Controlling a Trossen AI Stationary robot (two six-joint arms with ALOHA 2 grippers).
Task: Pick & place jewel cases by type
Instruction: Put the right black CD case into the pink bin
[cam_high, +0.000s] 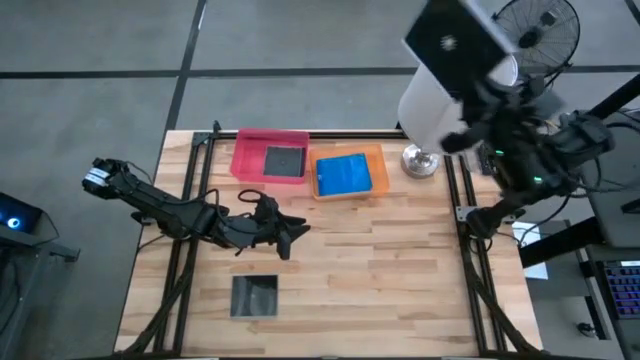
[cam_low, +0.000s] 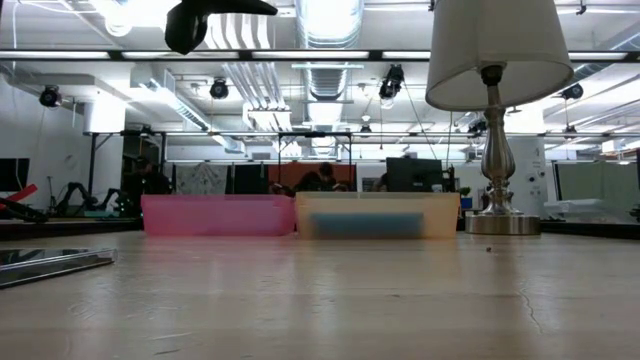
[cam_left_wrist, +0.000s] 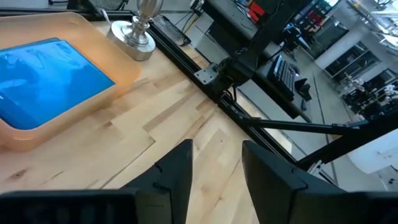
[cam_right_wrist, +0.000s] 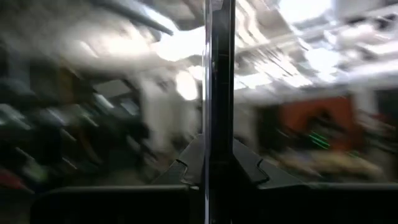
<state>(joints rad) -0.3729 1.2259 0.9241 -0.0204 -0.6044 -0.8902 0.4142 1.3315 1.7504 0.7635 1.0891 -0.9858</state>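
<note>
A glossy dark grey square plastic jewel case (cam_high: 254, 296) is seen flat on the wooden table (cam_high: 400, 280), toward its front edge from the empty, part-open left claw (cam_high: 297, 235), far nearer than the raised right claw (cam_right_wrist: 219, 163), pinched on a thin dark case (cam_right_wrist: 219, 74).

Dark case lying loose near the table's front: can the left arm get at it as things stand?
Probably yes. The left gripper hangs open and empty just behind the dark case, with only bare table between them.

Pale wood-plank table (cam_high: 380, 270) — glossy dark jewel case (cam_high: 254, 296), translucent plastic trays (cam_high: 255, 143).
</note>
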